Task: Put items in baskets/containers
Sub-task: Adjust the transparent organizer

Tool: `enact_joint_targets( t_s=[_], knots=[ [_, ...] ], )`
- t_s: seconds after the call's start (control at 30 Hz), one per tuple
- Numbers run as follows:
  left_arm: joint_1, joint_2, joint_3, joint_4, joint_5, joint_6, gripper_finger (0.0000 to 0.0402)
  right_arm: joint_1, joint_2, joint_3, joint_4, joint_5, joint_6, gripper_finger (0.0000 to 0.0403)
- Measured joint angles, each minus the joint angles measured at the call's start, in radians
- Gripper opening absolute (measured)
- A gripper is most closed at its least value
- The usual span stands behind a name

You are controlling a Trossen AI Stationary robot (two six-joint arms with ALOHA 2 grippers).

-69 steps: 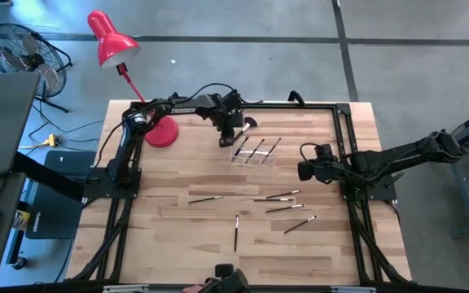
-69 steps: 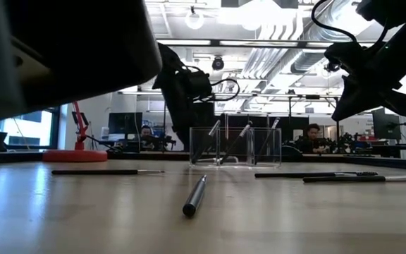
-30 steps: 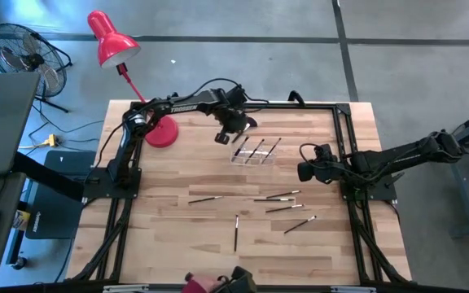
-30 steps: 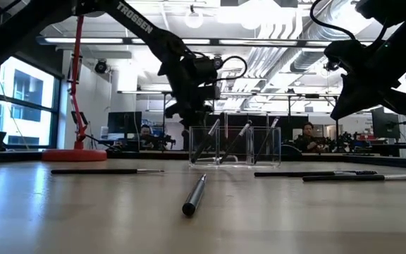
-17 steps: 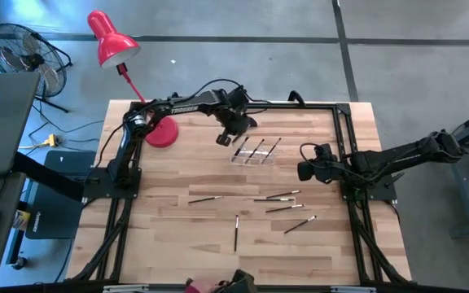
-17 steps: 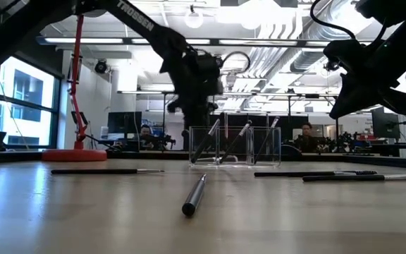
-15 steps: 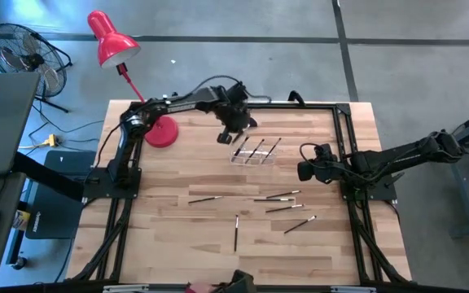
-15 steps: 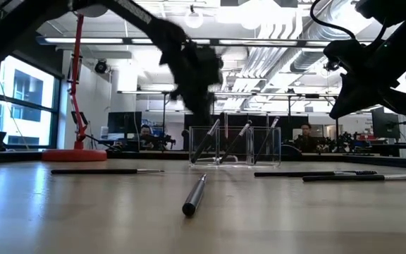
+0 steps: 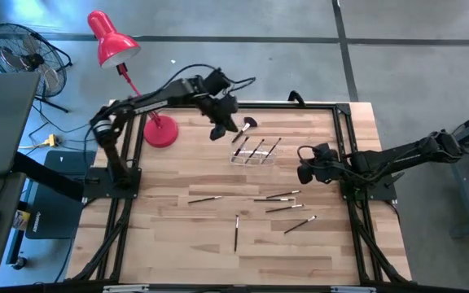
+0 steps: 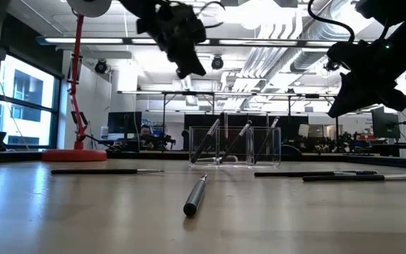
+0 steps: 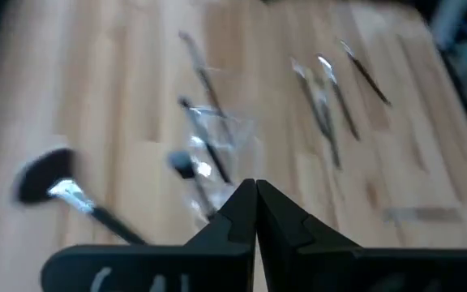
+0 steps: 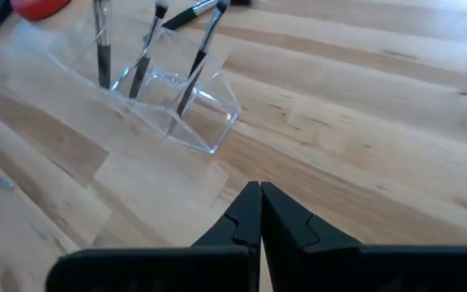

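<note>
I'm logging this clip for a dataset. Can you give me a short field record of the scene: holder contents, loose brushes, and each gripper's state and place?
holder: small clear plastic holder, three thin dark brushes leaning inside
fan brush: wide dark fan-headed brush lying on the wooden table beside the holder, outside it
loose brushes: six thin ones lying flat nearer the front
left gripper: raised near the red desk lamp base, jaws shut, empty
right gripper: right of the holder, jaws shut, empty

We see even, bright overhead light in the high view, with soft shadows. In the low view, ceiling lights (image 10: 259, 14) glare at upper centre. The left wrist view smears with motion blur; the right wrist view stays sharp.
</note>
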Motion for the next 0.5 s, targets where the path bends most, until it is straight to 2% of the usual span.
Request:
enact_joint_targets(
  t_s=[0.13,0.27,0.4,0.5],
  knots=[
    [-0.063,-0.127,-0.233,0.219,-0.117,-0.228,0.0000,-0.001,0.000,0.000,0.001,-0.028,-0.058,0.0000],
    [-0.160,-0.230,-0.441,0.477,-0.233,-0.448,0.0000,-0.004,0.000,0.000,0.057,-0.113,-0.205,0.0000],
    [-0.267,-0.278,-0.551,0.583,-0.356,-0.622,0.0000,-0.051,0.000,-0.001,0.162,-0.235,-0.363,0.0000],
    [-0.358,-0.300,-0.595,0.567,-0.465,-0.696,0.0000,-0.111,0.014,-0.001,0.253,-0.309,-0.456,0.0000]
  ],
)
